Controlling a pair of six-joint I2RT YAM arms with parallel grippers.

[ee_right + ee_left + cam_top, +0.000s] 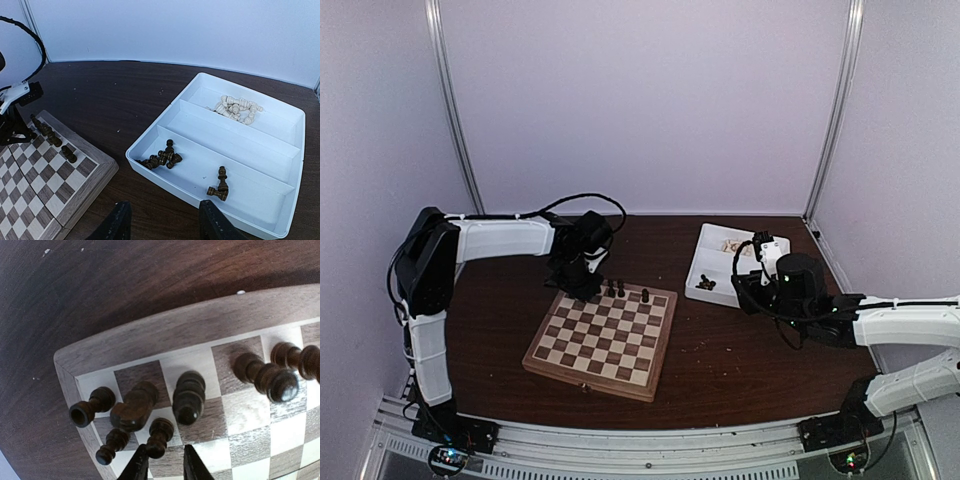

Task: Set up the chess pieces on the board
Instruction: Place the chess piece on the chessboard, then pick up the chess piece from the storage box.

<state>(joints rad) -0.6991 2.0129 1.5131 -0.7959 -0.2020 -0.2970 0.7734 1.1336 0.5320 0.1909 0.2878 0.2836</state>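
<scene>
The board (588,377) lies mid-table with several dark chess pieces (616,290) standing along its far edge. My left gripper (582,285) hangs over the board's far-left corner. In the left wrist view its jaws (165,466) stand a little open around a dark pawn (159,436), which touches only the left finger. A rook (90,407), knight (134,407), bishop (189,397) and a second pawn (114,445) stand close by. My right gripper (162,222) is open and empty above the bare table, just short of the tray.
The white tray (165,177) right of the board holds dark pieces (162,159) in its near compartment and cream pieces (235,107) in its far one. The board's corner (95,170) sits left of the right gripper. Walls enclose the table.
</scene>
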